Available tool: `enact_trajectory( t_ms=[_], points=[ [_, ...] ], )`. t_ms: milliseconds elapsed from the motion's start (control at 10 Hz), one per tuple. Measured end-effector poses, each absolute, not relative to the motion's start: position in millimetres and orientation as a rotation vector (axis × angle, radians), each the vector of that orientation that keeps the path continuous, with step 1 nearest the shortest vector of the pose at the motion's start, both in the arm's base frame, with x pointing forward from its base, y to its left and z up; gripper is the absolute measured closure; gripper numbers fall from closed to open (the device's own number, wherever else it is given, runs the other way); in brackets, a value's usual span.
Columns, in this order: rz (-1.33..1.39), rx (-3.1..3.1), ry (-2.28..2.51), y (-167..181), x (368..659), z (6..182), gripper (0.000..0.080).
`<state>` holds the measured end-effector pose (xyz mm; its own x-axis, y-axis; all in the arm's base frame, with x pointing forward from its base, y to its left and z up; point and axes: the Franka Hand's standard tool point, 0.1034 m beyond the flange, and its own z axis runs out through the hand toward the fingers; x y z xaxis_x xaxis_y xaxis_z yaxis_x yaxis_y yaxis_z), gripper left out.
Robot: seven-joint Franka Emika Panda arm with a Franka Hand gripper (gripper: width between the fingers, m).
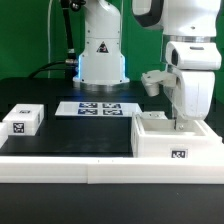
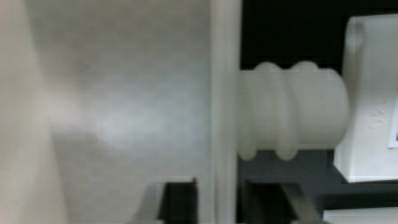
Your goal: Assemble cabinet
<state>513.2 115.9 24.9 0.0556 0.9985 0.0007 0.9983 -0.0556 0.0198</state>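
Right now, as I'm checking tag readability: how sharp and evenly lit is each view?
Exterior view: even light; tags on the marker board and cabinet are small but distinct. Wrist view: too close, soft focus; a white panel washes out, no tag readable.

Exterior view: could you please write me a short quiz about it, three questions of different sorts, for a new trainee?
1. True or false: the small white part lies apart from the cabinet.
2. The jaws are down at: A the marker board; B the cabinet; C the small white part.
3. Fill in: the cabinet stands at the exterior view's ____.
Key: 1 true; 2 B; 3 right.
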Motion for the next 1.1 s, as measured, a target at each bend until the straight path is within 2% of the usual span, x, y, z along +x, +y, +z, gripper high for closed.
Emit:
enact_trajectory(
  t_ms=[100,200,300,400,500,600,800,900,1100],
  points=[
    [0.022,2.273,2.149,115.8,513.2,24.9,0.0518],
    [0.022,2.273,2.149,115.7,513.2,24.9,0.0335],
    [0.022,2.273,2.149,115.6,513.2,24.9,0.0199],
    [0.022,2.273,2.148,115.6,513.2,24.9,0.0199],
    [0.022,2.273,2.148,115.5,513.3,24.9,0.0045],
    [0.022,2.273,2.148,115.5,513.3,24.9,0.0013],
    [0.022,2.273,2.148,115.4,512.9,25.4,0.0004],
    [0.024,2.272,2.147,116.0,509.7,29.8,0.0004],
    [0.036,2.263,2.140,121.5,501.4,49.3,0.0002]
  ],
)
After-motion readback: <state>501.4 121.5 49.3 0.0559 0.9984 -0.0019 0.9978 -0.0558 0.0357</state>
